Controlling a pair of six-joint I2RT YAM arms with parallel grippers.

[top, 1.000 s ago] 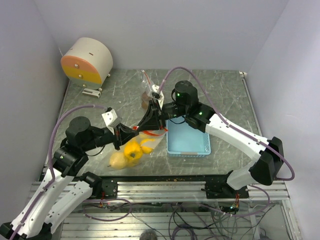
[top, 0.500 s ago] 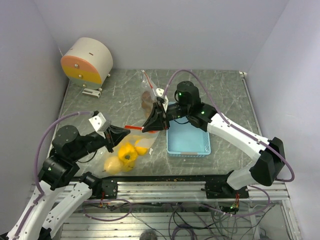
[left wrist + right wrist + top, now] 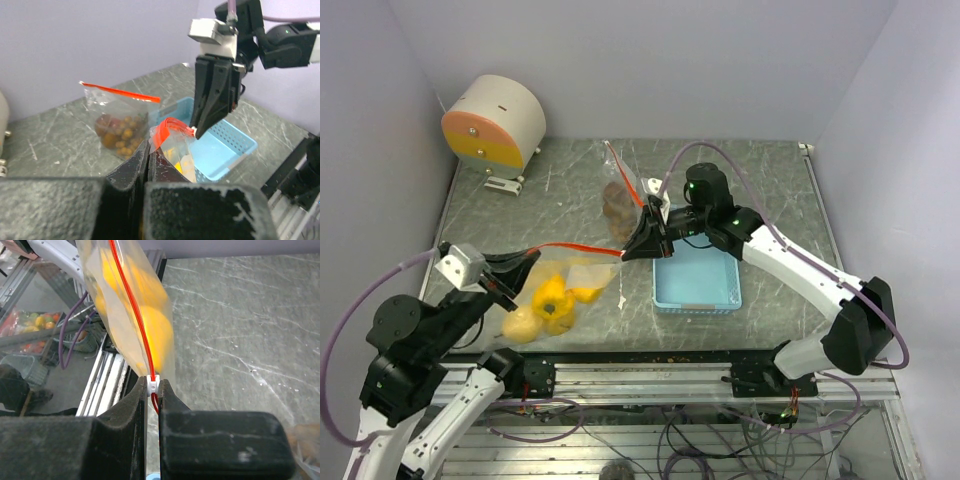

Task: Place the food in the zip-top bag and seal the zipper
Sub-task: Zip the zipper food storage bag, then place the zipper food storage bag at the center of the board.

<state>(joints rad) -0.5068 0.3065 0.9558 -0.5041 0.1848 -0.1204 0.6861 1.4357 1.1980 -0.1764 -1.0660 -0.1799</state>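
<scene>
Grey marbled worktop [image 3: 770, 180] beneath, the left pincer [image 3: 530, 258] and right pincer [image 3: 628, 253] each pinch one end of the taut red zipper [image 3: 578, 248], the zip-top bag [image 3: 592, 275] hanging between them; yellow fruits [image 3: 552, 297] sag inside, below and nearer the left pincer's tips.

A grey marbled desk [image 3: 770, 180] stood between plain pale lilac walls [image 3: 670, 60] under soft, even light. At ten o'clock on it sat a cream drum [image 3: 495, 122] with an orange face. A metal rail [image 3: 650, 375] ran along six o'clock, with tangled cables [image 3: 670, 445] beneath.
</scene>
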